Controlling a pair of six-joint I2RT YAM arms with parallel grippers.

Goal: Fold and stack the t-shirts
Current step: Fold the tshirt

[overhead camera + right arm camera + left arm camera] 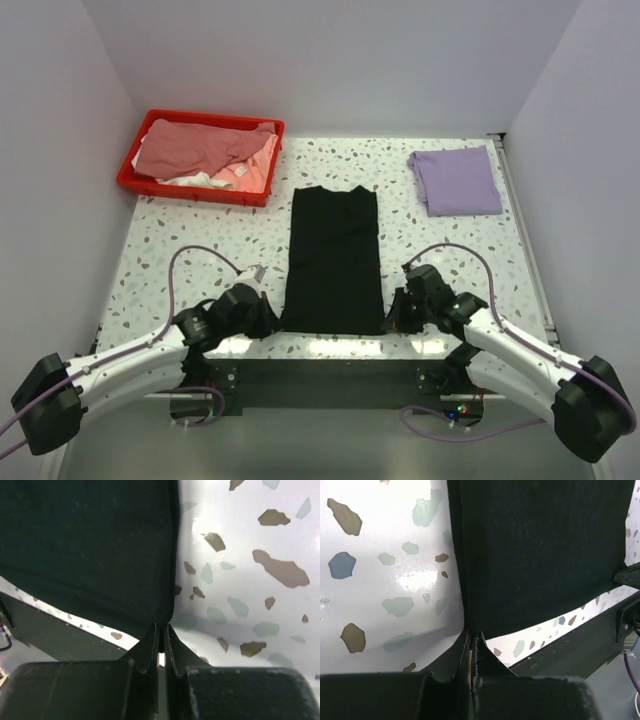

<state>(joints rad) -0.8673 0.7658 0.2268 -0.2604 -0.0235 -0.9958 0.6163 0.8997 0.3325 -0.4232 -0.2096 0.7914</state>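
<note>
While both arms crouch at the near edge of the speckled table (180, 245), the left gripper (272, 320) pinches the near left corner of the black t-shirt (333, 260) and the right gripper (396, 315) clamps its near right corner. It lies flat, a long strip mid-table. Farther back sit a folded purple t-shirt (456, 180), right, and a red bin (190, 191) of crumpled shirts, left.

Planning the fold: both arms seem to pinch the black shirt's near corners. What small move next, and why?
Probably lift both corners together and carry them toward the far edge. The left fingers and right fingers are shut on the near corners of the black shirt, which lies flat as a long strip, so halving it looks next.
</note>
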